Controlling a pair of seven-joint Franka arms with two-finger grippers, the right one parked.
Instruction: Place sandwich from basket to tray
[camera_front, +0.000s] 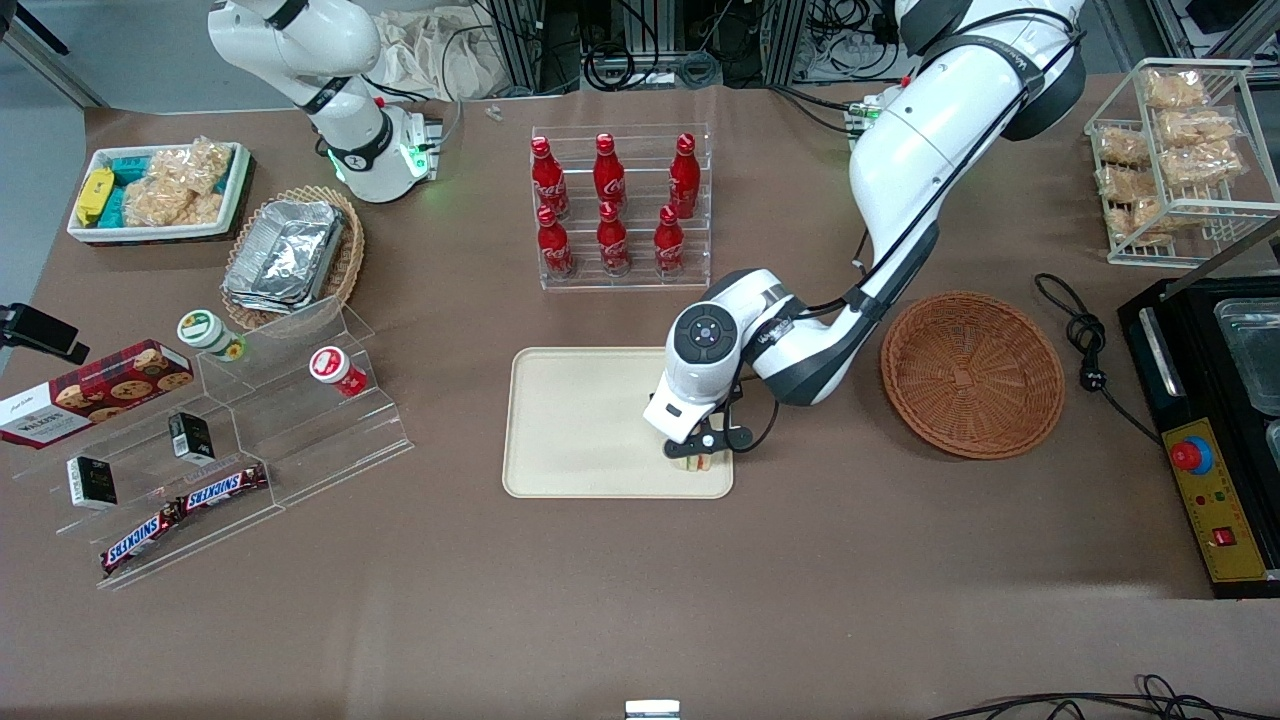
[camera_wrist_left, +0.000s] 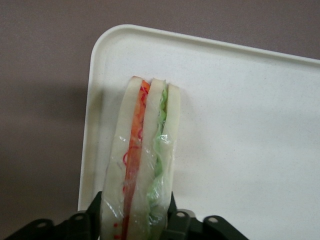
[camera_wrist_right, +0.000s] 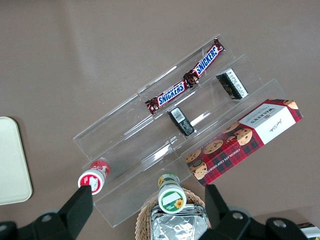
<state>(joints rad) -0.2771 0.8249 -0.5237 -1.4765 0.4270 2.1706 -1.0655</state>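
The sandwich (camera_front: 698, 461) is a wrapped wedge of pale bread with orange, red and green layers. It sits at the corner of the cream tray (camera_front: 590, 430) nearest the front camera, toward the working arm's end. My left gripper (camera_front: 697, 455) is just above the tray and shut on the sandwich. In the left wrist view the sandwich (camera_wrist_left: 145, 160) stands between the two black fingers (camera_wrist_left: 95, 210), over the tray's rounded corner (camera_wrist_left: 107, 47). The reddish-brown basket (camera_front: 972, 373) lies beside the tray toward the working arm's end, with nothing in it.
A clear rack of red cola bottles (camera_front: 612, 205) stands farther from the front camera than the tray. A tiered clear shelf (camera_front: 230, 440) with snack bars and cups lies toward the parked arm's end. A black machine (camera_front: 1215, 420) and wire snack rack (camera_front: 1175, 160) sit at the working arm's end.
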